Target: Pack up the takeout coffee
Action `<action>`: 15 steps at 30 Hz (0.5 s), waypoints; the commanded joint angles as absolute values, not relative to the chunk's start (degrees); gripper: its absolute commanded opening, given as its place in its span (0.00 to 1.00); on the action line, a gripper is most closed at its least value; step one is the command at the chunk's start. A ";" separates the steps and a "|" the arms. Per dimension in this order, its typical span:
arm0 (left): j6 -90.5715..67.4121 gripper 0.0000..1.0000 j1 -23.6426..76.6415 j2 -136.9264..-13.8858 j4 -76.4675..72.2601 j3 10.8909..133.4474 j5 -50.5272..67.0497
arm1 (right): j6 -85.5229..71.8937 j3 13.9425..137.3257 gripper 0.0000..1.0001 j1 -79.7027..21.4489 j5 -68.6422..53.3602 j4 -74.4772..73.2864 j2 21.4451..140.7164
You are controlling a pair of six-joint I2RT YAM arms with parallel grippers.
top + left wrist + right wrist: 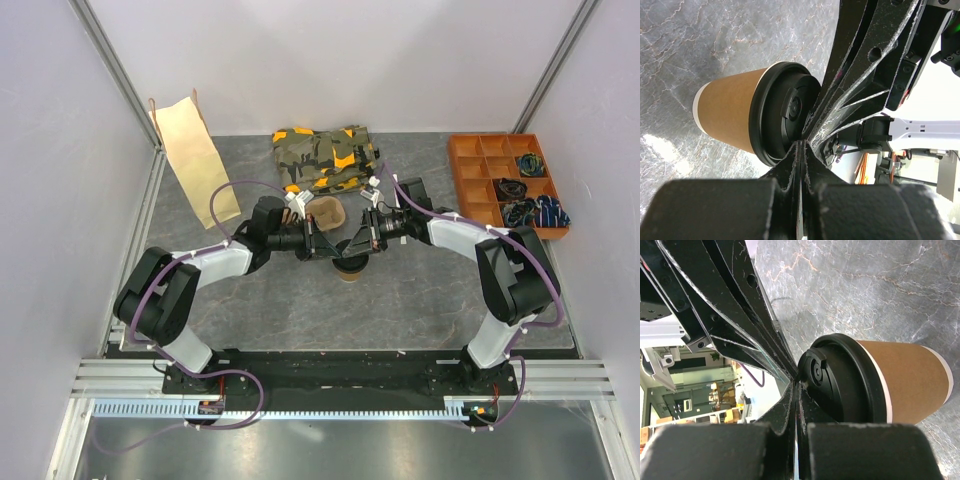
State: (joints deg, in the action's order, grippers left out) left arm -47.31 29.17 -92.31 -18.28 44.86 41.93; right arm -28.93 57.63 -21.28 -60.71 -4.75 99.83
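Note:
The takeout coffee cup [350, 270] stands upright on the grey table, its black lid on top. In the left wrist view the tan cup [727, 115] and its lid [782, 112] lie just past my left gripper [801, 143], which is shut with nothing between its fingers; the tips touch the lid's top. In the right wrist view the cup [912, 382] and lid [840, 377] sit beside my right gripper [796, 386], also shut and empty, its tips at the lid's edge. From above, the left gripper [334, 248] and the right gripper [354, 246] meet tip to tip over the cup.
A brown pulp cup tray [328, 212] lies just behind the grippers. A tall tan paper bag [195, 155] stands at the back left. A camouflage cloth [325, 155] lies at the back centre. An orange compartment box [470, 180] with small items sits at the back right.

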 commanded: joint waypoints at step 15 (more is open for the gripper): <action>-43.77 0.02 29.62 -92.37 -14.50 47.11 38.32 | -25.49 59.50 0.00 -17.85 -61.70 -8.78 96.85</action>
